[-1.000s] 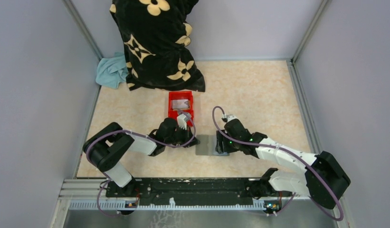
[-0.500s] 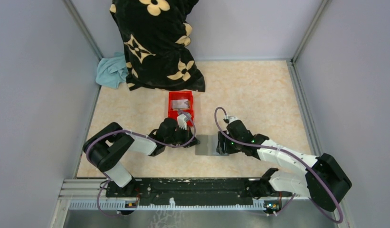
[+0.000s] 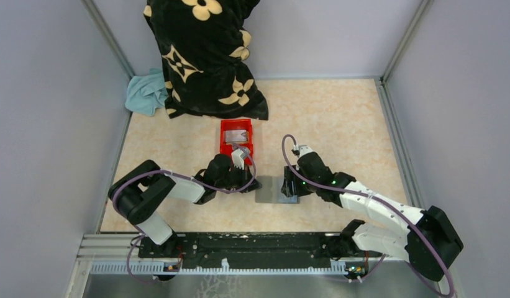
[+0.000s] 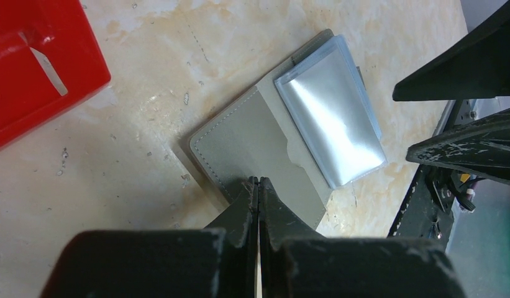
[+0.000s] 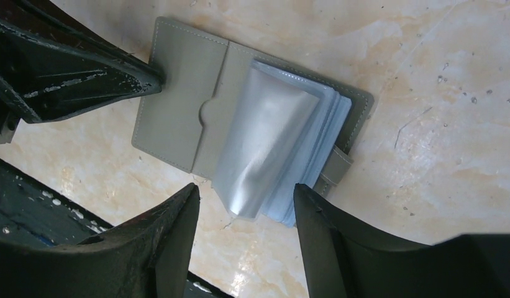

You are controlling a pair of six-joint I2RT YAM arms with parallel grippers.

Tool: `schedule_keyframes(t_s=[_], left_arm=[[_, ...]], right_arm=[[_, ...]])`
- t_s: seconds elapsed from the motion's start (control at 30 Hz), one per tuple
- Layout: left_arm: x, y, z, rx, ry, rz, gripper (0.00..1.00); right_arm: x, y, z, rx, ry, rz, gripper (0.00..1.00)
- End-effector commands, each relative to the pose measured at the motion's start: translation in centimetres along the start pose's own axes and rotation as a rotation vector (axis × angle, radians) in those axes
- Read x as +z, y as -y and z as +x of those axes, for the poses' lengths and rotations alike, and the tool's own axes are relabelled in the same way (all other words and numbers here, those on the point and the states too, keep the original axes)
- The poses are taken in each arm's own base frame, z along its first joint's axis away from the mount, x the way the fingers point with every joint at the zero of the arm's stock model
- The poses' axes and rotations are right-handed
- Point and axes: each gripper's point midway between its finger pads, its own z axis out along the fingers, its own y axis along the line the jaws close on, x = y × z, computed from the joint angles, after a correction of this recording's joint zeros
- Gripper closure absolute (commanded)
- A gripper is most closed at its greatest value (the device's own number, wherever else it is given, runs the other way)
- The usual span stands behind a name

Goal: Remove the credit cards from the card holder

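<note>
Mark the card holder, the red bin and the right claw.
card holder (image 4: 246, 146), left wrist view, on its grey open flap.
red bin (image 4: 78, 59), left wrist view, on its wall.
right claw (image 5: 243, 198), right wrist view, midway between its open fingertips.

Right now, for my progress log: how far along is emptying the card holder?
Done: the card holder lies open, and at least one card sits in the red bin. In hand: the left gripper, shut, pins the holder's edge; the right gripper hangs open over the plastic sleeves. Left: pulling out whatever those sleeves hold.
</note>
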Motion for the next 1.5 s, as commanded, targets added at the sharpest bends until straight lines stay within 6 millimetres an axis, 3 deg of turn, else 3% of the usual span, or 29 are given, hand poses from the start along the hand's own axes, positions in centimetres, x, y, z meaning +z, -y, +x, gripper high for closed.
schedule_keyframes(t_s=[0.0,0.27,0.7,1.0,1.47], left_arm=[[-0.2,1.2,-0.9,0.006,0.034,0.039,1.00],[-0.7,1.3,0.1,-0.004,0.021,0.044,1.00],[-0.9,1.0,0.5,-0.006,0.018,0.032,1.00],[-0.7,0.9,1.0,-0.007,0.007,0.037,1.00],[-1.8,0.0,3.3,-0.026,-0.021,0.020,1.00]], right_arm=[[0.6,-1.4,-2.1,-0.022,0.032,-0.044,0.42],[1.9,-0.2,-0.4,0.003,0.014,-0.014,0.42],[3.8,-1.2,1.3,0.012,-0.046,-0.096,0.42],[2.6,-5.1,-0.6,0.043,0.016,-0.289,0.42],[4.0,-6.4,-2.0,0.057,0.049,-0.338,0.42]])
